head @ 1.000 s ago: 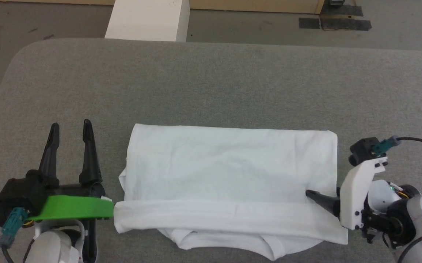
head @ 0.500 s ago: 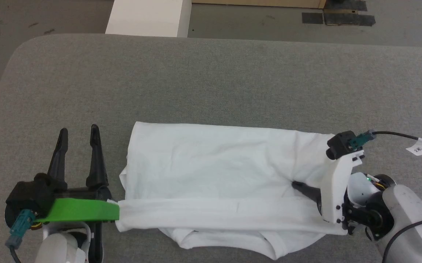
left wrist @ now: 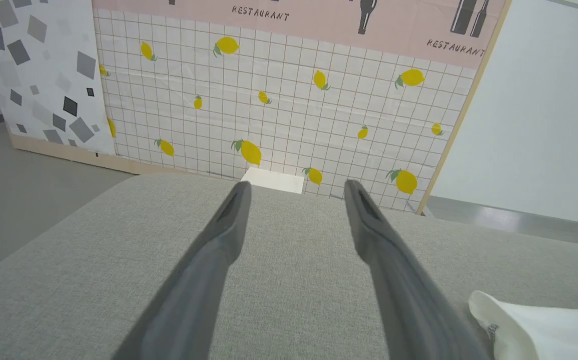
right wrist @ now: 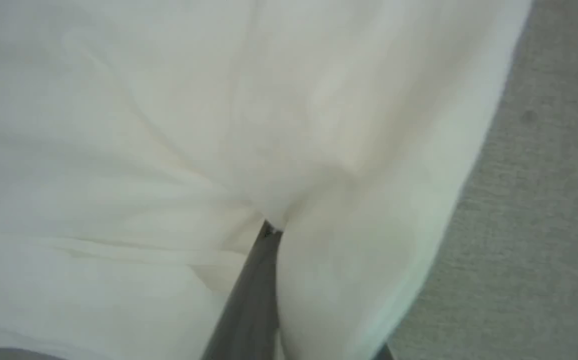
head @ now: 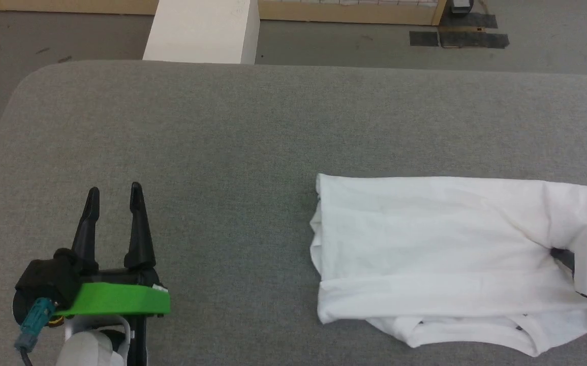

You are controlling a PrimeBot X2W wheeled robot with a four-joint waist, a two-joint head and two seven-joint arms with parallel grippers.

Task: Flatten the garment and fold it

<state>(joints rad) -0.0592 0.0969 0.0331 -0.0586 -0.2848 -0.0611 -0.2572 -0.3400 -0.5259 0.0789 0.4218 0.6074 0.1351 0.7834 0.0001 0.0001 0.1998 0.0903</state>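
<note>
The garment point(head: 440, 244) is laid near the table's point(head: 222, 127) front edge toward the right end, its long axis running left to right. Its right end is pinched by the right gripper point(right wrist: 268, 231), whereas the left gripper point(head: 114, 190), spread and empty, is held well apart from the free left end; the right arm is judged the nearer.

Clearance: bench point(head: 273, 127) open on the left and far side.
Near right blocked by garment point(head: 440, 239); white box point(head: 202, 30) past far edge.
</note>
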